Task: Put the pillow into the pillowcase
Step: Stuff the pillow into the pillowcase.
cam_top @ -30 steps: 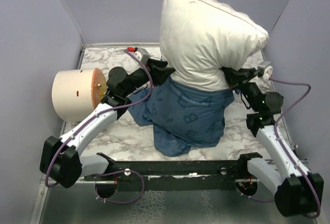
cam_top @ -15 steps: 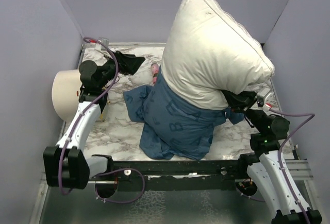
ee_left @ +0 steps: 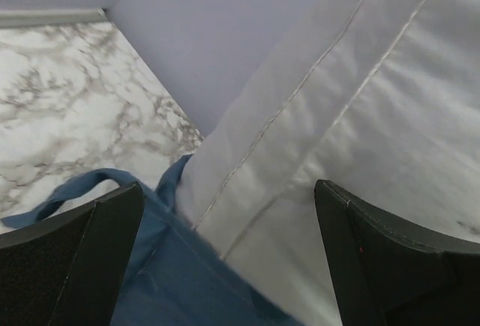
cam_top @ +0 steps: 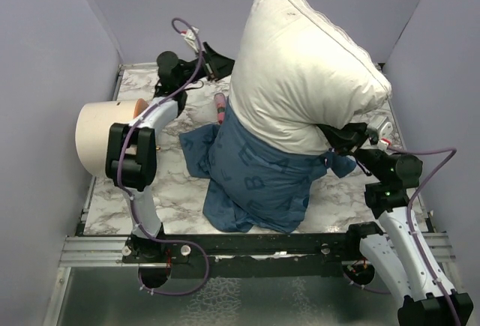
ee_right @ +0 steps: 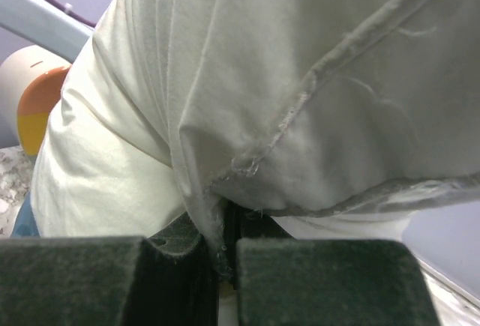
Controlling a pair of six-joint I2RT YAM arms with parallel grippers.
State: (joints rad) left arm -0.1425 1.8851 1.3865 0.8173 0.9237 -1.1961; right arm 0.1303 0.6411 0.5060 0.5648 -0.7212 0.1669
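1. Right gripper (ee_right: 221, 249) is pinched tight on the pillow (cam_top: 300, 71) seam, with my arm bent up near the right edge.
2. Left gripper (ee_left: 225, 195) is spread wide and empty, reaching along the far edge.
3. Pillow stands upright mid-table, its bottom end in the pillowcase (cam_top: 255, 180).

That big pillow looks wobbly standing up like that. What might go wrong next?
The right hand pinches only a thin seam fold of the plump white fabric pillow; it may slip, and the upright pillow could topple. The left hand is open and off the floppy blue letter-printed pillowcase, so the sack might slide down.
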